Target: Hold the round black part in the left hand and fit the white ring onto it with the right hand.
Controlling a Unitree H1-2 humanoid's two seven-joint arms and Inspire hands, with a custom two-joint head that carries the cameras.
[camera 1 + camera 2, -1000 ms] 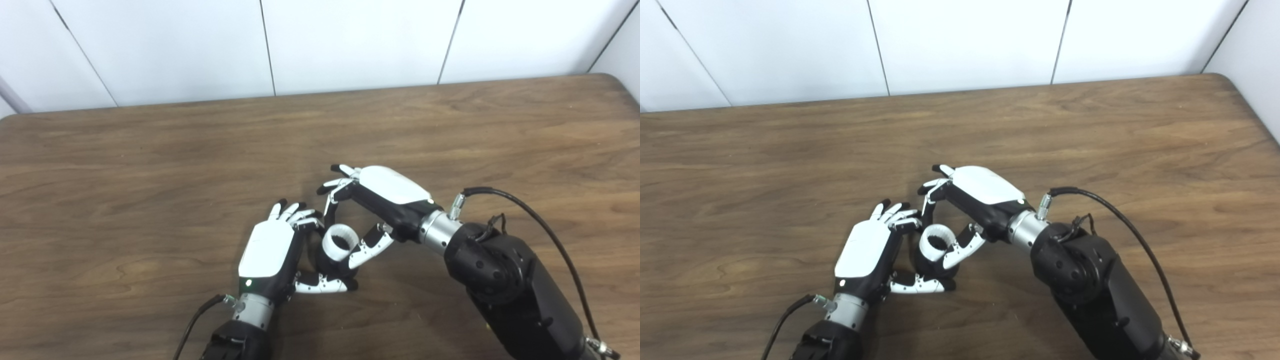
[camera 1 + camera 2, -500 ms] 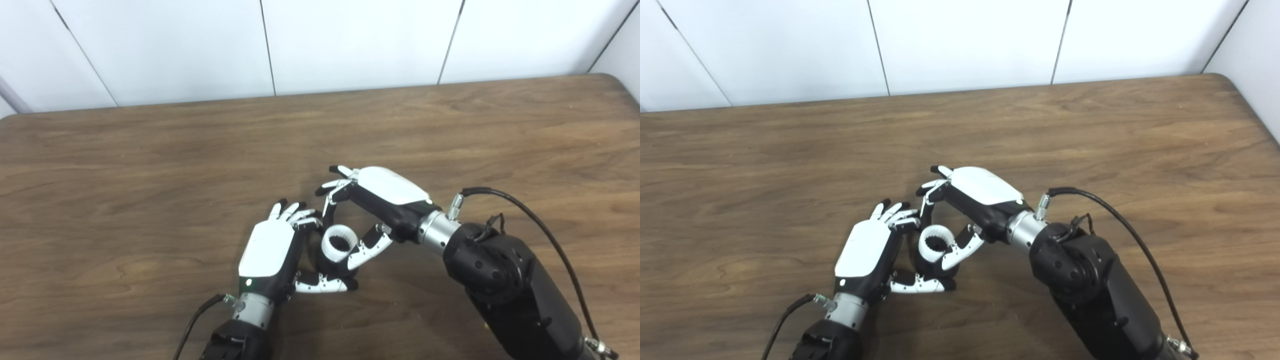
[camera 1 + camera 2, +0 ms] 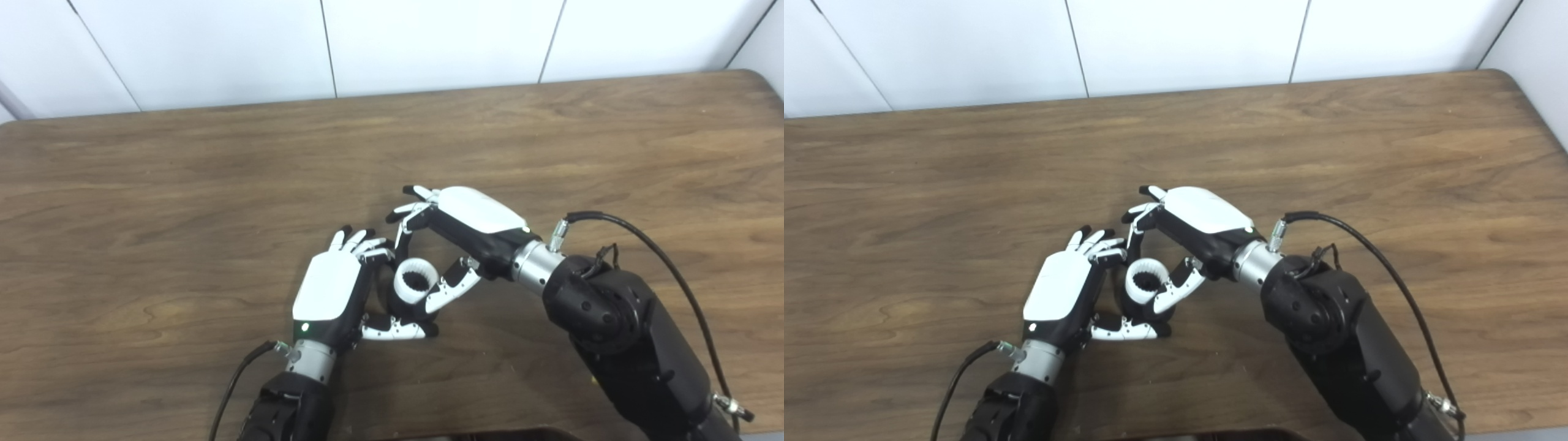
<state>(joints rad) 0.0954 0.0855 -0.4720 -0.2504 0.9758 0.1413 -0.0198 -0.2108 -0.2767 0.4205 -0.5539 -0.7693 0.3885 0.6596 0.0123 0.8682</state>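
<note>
Both hands meet low over the wooden table (image 3: 184, 184), near its front middle. Left hand (image 3: 327, 294) is curled around the round black part (image 3: 409, 315), thumb tucked under it; most of the part is hidden by fingers and the ring, only dark slivers show. Right hand (image 3: 465, 229) pinches the white ring (image 3: 415, 280) between thumb and fingers, closed on it. The ring sits on top of the black part, bore facing up toward the cameras, dark inside.

Step in hand, as I read it: seating the ring. To do it well: keep the left hand rigid as the anvil, push along the ring's axis only, keep the ring square to the part. A cocked ring will likely jam. Ease the pinch only once the ring is down evenly all round. Can't tell from here whether it's fully seated.

View differences: right eye shows the ribbed inner wall of the ring (image 3: 1145, 283) slightly more clearly, and the table's right edge. Left eye shows a grey bar (image 3: 12, 98) at the far left wall, absent in the other. Neither shows the ring-to-part seam.
</note>
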